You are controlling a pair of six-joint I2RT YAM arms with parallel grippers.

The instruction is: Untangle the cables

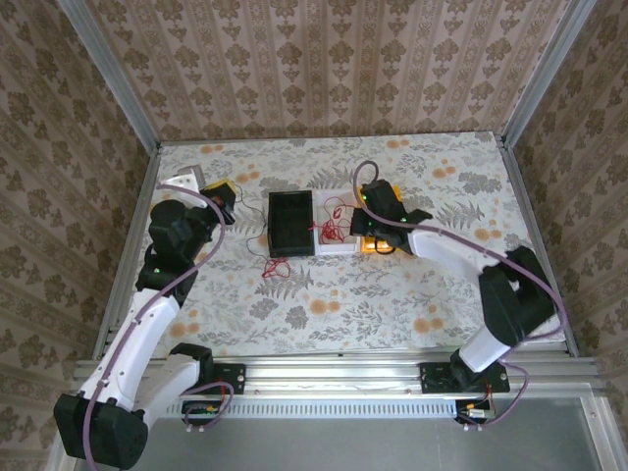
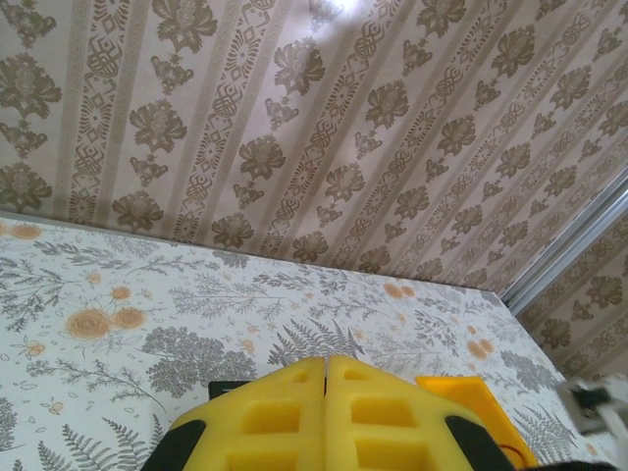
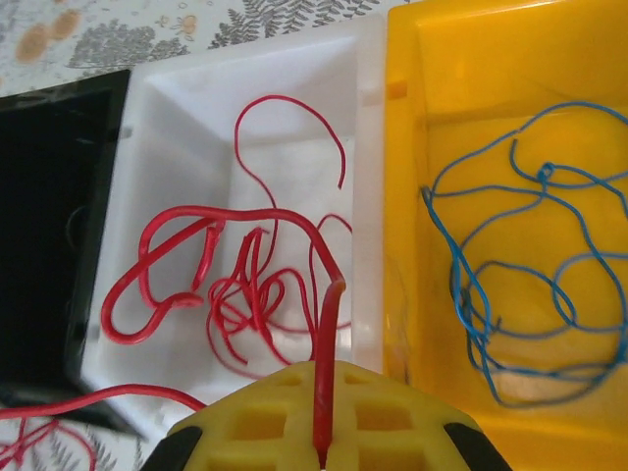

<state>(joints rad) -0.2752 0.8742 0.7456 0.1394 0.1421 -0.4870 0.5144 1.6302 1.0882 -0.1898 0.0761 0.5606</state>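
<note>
Across the floral table (image 1: 412, 294), the white bin (image 3: 177, 108) lies dead ahead of the right claw (image 3: 324, 392). The claw is clenched on a red cable (image 3: 245, 211) that runs lengthwise from its tips into the bin's tangle. Blue cables (image 3: 510, 245) lie in the yellow bin (image 3: 471, 59) alongside. The left claw (image 2: 326, 412), pressed together on nothing visible, sits well apart.

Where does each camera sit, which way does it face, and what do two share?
Top external: above, behind the bases, looking down on the table; both arms show.
Left wrist: faces across the table to the wall; shut left gripper below.
Right wrist: looks down into white bin and yellow bin; right gripper pinching a red cable.
Shared: top and right wrist see those bins.
</note>
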